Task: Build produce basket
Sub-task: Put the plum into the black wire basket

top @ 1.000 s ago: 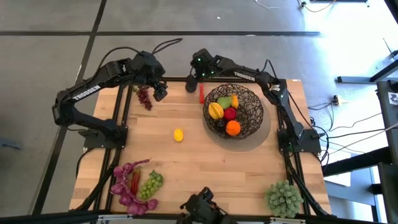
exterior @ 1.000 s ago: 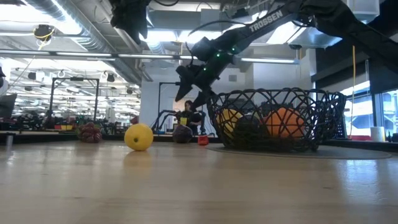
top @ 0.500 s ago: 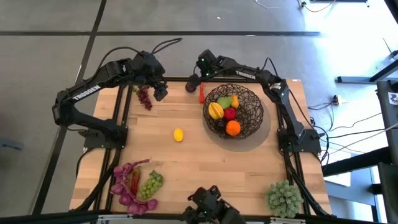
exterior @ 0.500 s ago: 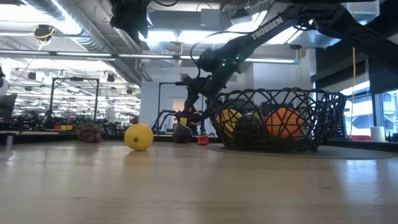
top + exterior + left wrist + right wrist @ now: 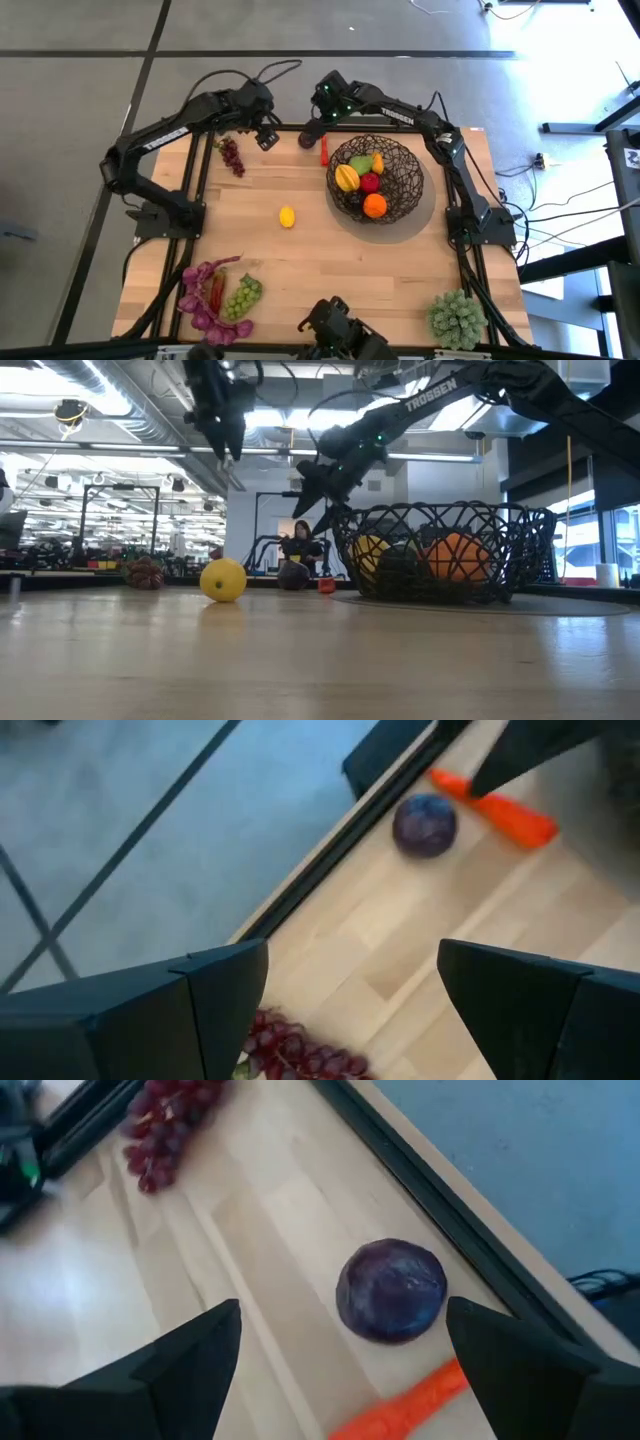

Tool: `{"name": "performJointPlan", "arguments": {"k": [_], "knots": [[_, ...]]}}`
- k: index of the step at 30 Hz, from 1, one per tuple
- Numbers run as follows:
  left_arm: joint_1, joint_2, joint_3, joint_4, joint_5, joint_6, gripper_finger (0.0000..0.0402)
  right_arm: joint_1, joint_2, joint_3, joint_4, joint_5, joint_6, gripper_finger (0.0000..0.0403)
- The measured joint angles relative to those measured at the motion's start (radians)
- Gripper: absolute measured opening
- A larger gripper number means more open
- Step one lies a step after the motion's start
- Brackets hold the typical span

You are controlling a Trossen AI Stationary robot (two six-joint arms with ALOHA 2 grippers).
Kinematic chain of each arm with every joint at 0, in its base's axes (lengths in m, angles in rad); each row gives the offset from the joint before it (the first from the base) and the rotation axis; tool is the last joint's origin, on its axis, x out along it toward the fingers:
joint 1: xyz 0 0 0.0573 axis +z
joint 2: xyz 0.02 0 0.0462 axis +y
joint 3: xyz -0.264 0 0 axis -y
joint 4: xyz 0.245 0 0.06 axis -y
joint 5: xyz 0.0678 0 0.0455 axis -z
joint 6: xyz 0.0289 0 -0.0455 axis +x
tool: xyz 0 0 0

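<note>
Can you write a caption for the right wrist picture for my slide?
The right claw, open, hovers over a round purple vegetable beside an orange carrot; purple grapes lie farther off.

Two matte black jointed arms (image 5: pixel 165 135), lettered TROSSEN in white, are trailed by looping black cables (image 5: pixel 268 72).

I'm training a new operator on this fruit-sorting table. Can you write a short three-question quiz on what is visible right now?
1. True or false: the lemon already lies in the basket.
2. Which thing lies nearest the right pincer? A) green grapes B) purple ball C) spiky plant ball
3. Fill in: both pincers have their fingers ____, and neither holds anything.

Key:
1. False. It lies on the bare table, left of the basket.
2. B. It lies at the far edge, beside the carrot.
3. Open. The left pincer hovers near the red grapes.
</note>
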Motion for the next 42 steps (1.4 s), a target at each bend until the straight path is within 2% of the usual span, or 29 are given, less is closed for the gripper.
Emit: {"name": "performJointPlan", "arguments": {"k": [4,11,14,19,23,32,42], "knots": [[0.017,0.067,0.0,0.002,0.059,0.121,0.0283,0.0,0.0,0.077,-0.144,0.044,-0.106,0.0344],[0.05,0.175,0.0,0.053,0.31,0.368,0.0283,-0.013,0.0,0.247,-0.378,0.118,-0.162,0.0344],[0.065,0.21,0.0,0.092,0.419,0.472,0.0283,-0.017,-0.003,0.303,-0.433,0.195,-0.158,0.0344],[0.096,0.253,0.001,0.148,0.545,0.608,0.0283,-0.016,-0.073,0.286,-0.464,0.345,-0.114,0.0344],[0.132,0.289,0.001,0.199,0.589,0.684,0.0283,-0.01,-0.124,0.286,-0.493,0.426,-0.066,0.0344],[0.21,0.4,0.001,0.353,0.615,0.696,0.0283,0.035,-0.203,0.286,-0.492,0.427,-0.033,0.0344],[0.196,0.555,0.001,0.491,0.602,0.673,0.0283,0.06,-0.214,0.285,-0.487,0.427,-0.077,0.0344]]}}
